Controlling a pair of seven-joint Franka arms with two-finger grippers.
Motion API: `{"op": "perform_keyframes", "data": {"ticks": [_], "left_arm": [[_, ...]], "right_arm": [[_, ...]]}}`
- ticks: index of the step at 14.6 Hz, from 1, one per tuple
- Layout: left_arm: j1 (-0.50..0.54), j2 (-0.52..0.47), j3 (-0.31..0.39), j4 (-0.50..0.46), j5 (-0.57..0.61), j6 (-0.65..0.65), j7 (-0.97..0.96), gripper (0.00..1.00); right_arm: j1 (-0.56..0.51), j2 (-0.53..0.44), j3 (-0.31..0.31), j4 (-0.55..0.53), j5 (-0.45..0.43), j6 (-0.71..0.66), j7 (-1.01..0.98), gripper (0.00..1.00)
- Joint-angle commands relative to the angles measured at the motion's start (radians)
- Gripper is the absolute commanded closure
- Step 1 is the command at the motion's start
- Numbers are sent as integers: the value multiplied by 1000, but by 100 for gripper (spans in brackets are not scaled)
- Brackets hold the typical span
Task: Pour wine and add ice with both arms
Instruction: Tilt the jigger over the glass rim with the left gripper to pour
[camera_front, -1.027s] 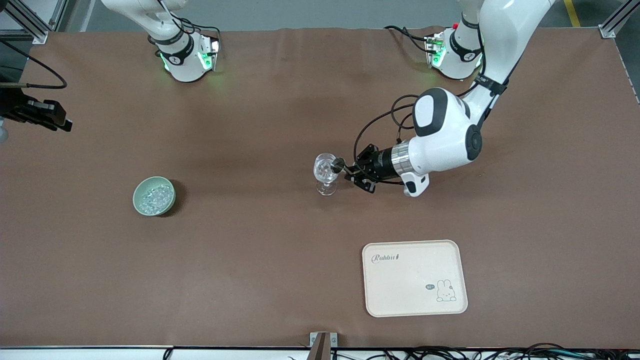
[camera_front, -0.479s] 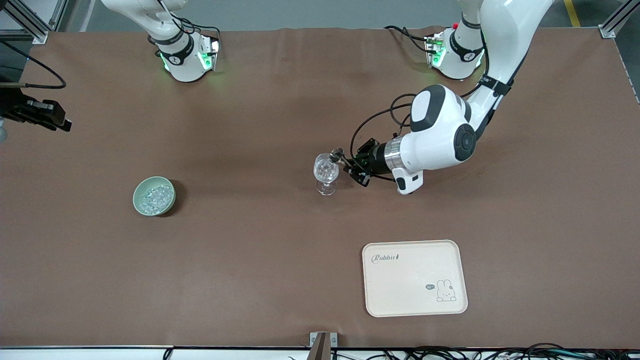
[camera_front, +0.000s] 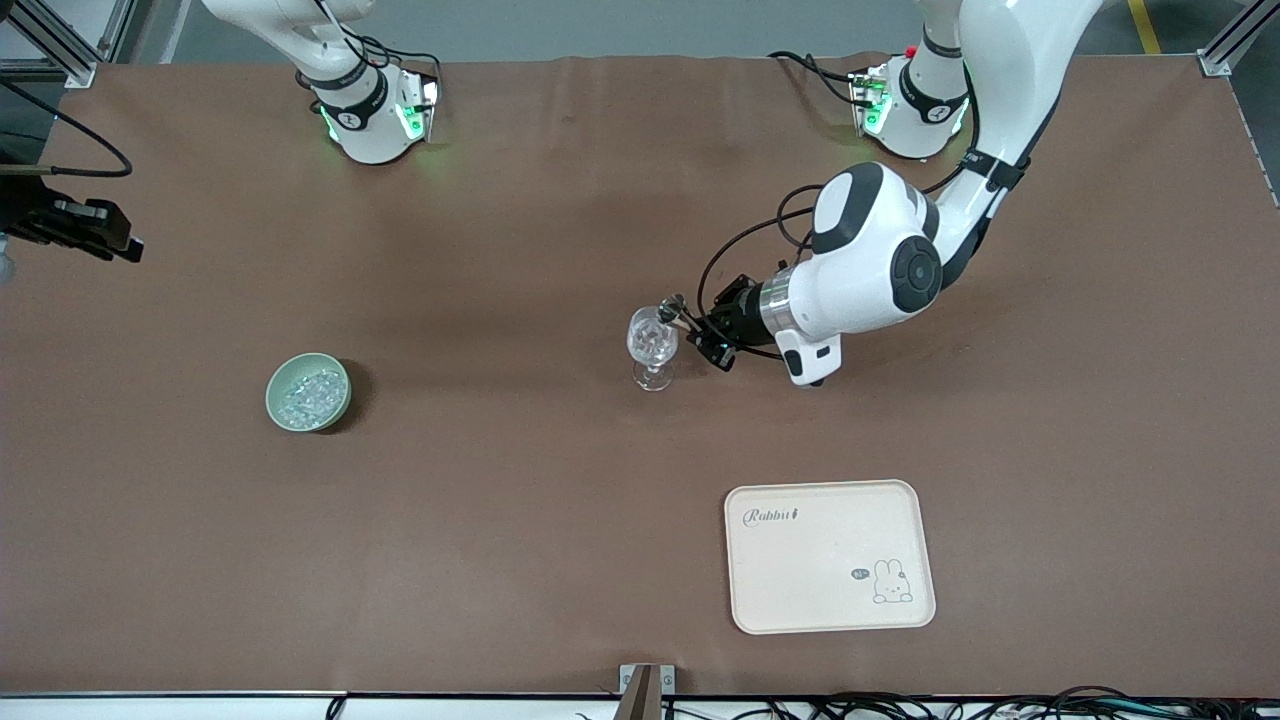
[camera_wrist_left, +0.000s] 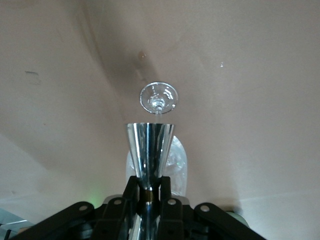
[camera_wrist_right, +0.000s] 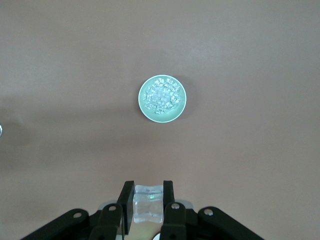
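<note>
The left gripper (camera_front: 678, 318) is clamped on the waist of the jigger (camera_wrist_left: 149, 150), which I read as tipped over the rim of the stemmed glass (camera_front: 651, 347); in the left wrist view the jigger's silvery cone points toward the glass foot. No liquid is visible to me.

The right gripper (camera_wrist_right: 147, 201) hangs high at the right arm's end of the table, pinching a clear ice cube (camera_wrist_right: 148, 204) between its fingers. In the front view only part of that arm's hand shows at the frame edge.

The remaining ice (camera_front: 309, 392) lies in the pale green bowl (camera_front: 276, 405), which stands on the table toward the right arm's end, well apart from the glass and slightly nearer to the front camera.

Surface: I see one brown mat (camera_front: 520, 500) covering the whole table, faintly creased along the edge by the robot bases. Grey floor and aluminium frame posts show at the corners past that edge.

A cream tray (camera_front: 830, 500) with a rabbit print lies nearer to the front camera than the glass, toward the left arm's end. A cable bundle (camera_front: 950, 706) runs along the table's edge nearest the front camera. Between bowl and glass, and between bowl and tray, the mat is bare.
</note>
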Motion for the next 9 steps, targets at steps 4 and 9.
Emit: {"op": "perform_keyframes", "data": {"ticks": [4, 9], "left_arm": [[-16, 56, -9, 97, 107, -17, -118, 99], [-30, 66, -24, 111, 182, -17, -157, 99]], "right_arm": [[-11, -21, 6, -12, -3, -10, 1, 100], [-12, -21, 6, -12, -3, -9, 1, 100]]}}
